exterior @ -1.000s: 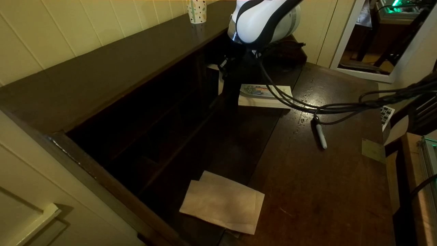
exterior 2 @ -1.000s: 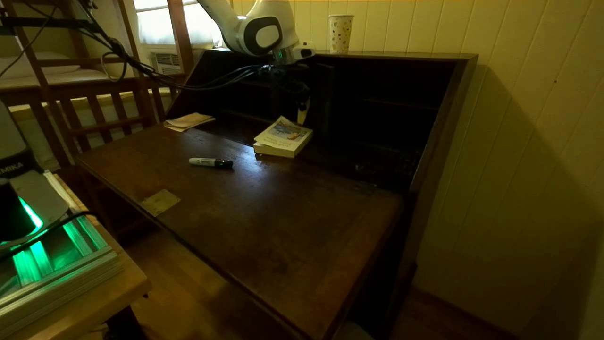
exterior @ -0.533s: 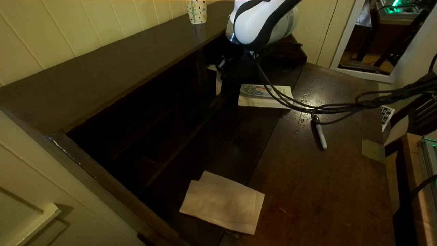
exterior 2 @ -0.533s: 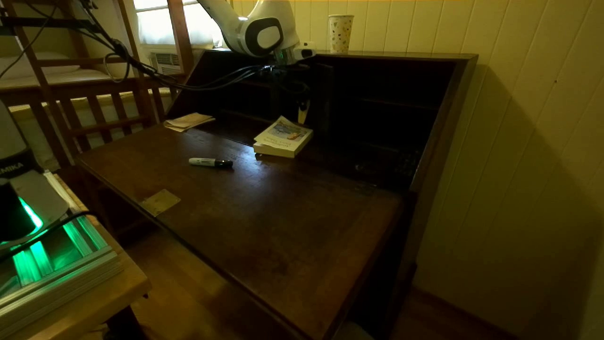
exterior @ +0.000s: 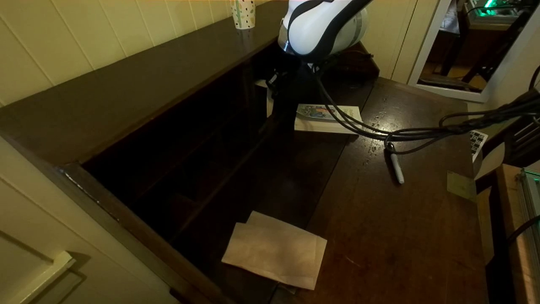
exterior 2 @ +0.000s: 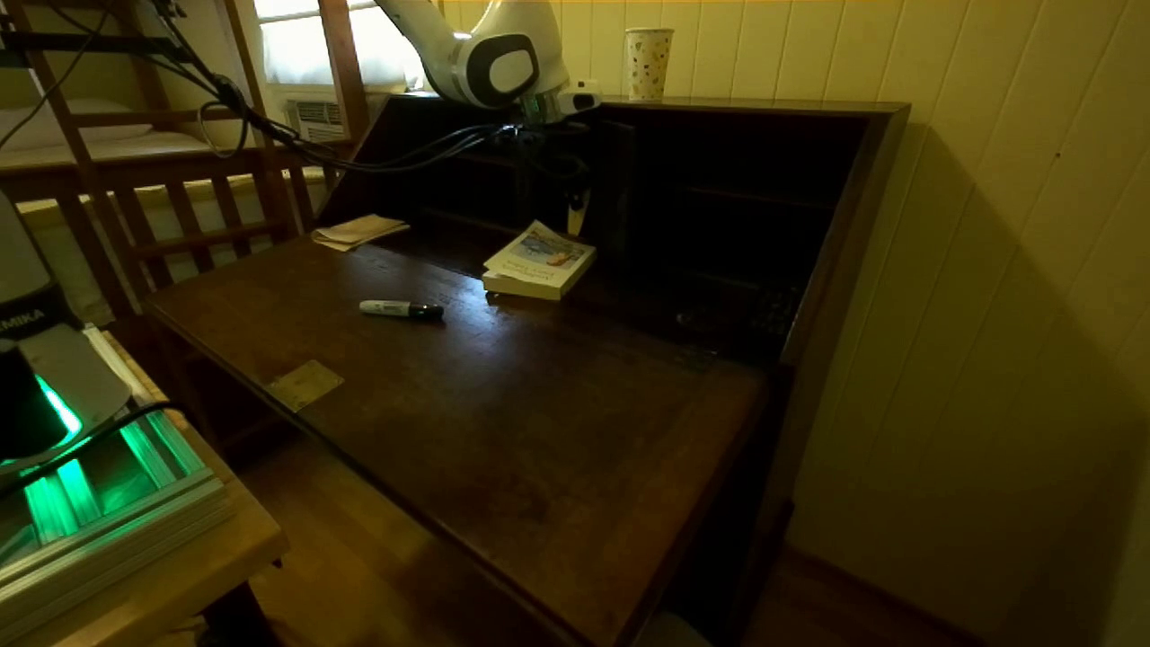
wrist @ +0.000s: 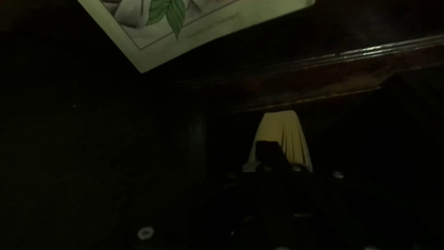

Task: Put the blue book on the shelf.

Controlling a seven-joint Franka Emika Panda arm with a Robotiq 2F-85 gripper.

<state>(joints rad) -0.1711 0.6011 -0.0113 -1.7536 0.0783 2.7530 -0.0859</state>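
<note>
The blue book shows its pale page edges in the wrist view (wrist: 274, 126) and as a pale strip in both exterior views (exterior: 270, 102) (exterior 2: 577, 216). It stands upright at a dark compartment of the shelf (exterior: 168, 80) (exterior 2: 746, 162); its blue cover does not show. My gripper (wrist: 267, 147) is in front of the book, its fingers together and overlapping the page edges. The book reaches past the fingers on both sides. I cannot tell whether any pages are pinched. The gripper is very dark in both exterior views (exterior: 274, 80) (exterior 2: 568, 166).
A white-covered book (exterior: 327, 120) (exterior 2: 539, 261) lies just in front of the shelf, with its corner in the wrist view (wrist: 166, 38). A marker (exterior 2: 402, 309), brown paper (exterior: 276, 249) and cables (exterior: 405, 134) are over the desktop (exterior 2: 503, 431). A cup (exterior 2: 649, 63) stands on the shelf's top.
The gripper and the book's pale strip have shifted slightly toward the shelf, mostly in the first half second. Since then almost nothing has moved.
</note>
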